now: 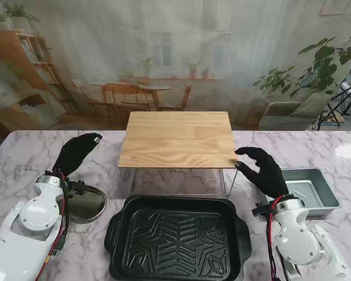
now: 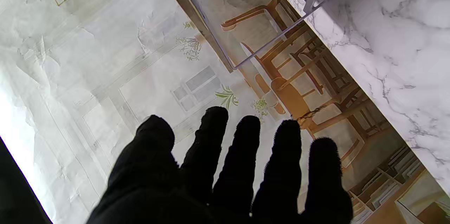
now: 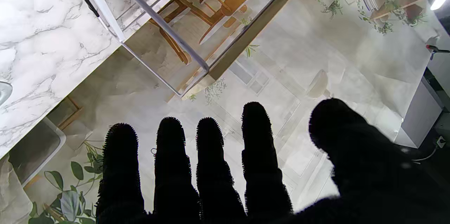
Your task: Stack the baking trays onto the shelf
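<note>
Nothing is sitting on the pale wooden-topped shelf with thin metal legs (image 1: 177,139) in the stand's view, so I am judging the stacking as not yet begun. The large black ridged baking tray (image 1: 176,238) is lying on the white marble-patterned table (image 1: 23,153) just nearer to me than the shelf; a small grey rectangular metal tray (image 1: 309,190) is lying to the right, and a dark round pan (image 1: 86,203) to the left, partly covered by the left arm. The black-gloved left hand (image 1: 76,153) is hovering with fingers apart, holding nothing; the black-gloved right hand (image 1: 262,170) is hanging spread and empty beside the shelf's right corner.

The left wrist view is showing the left hand (image 2: 225,174) splayed against the printed backdrop (image 2: 105,58), with only a shelf leg (image 2: 267,44) visible and no tray.

The right wrist view is showing the right hand (image 3: 218,174) equally open, the shelf's frame (image 3: 165,27) beyond it, and a corner of the grey tray (image 3: 35,150) cut off at the edge.
</note>
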